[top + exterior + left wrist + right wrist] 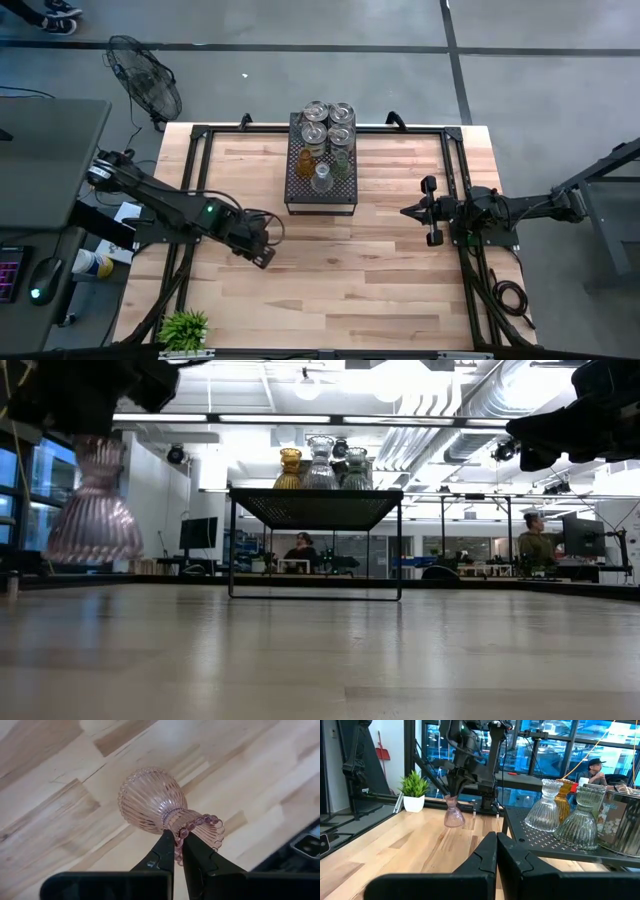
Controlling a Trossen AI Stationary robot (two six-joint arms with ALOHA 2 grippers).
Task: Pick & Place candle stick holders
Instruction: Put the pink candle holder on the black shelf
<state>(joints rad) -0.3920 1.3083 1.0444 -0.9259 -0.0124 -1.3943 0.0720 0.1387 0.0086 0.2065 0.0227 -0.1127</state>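
Because my left gripper (pixel 178 851) pinches only the beaded rim of the pink ribbed candle holder (pixel 155 800), which hangs above the wooden table (pixel 45 790), I judge it could swing loose and shatter.

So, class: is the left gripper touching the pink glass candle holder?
Touching. The left wrist view shows the left gripper with its fingers closed on the beaded rim of the pink ribbed candle holder, no gap between them.
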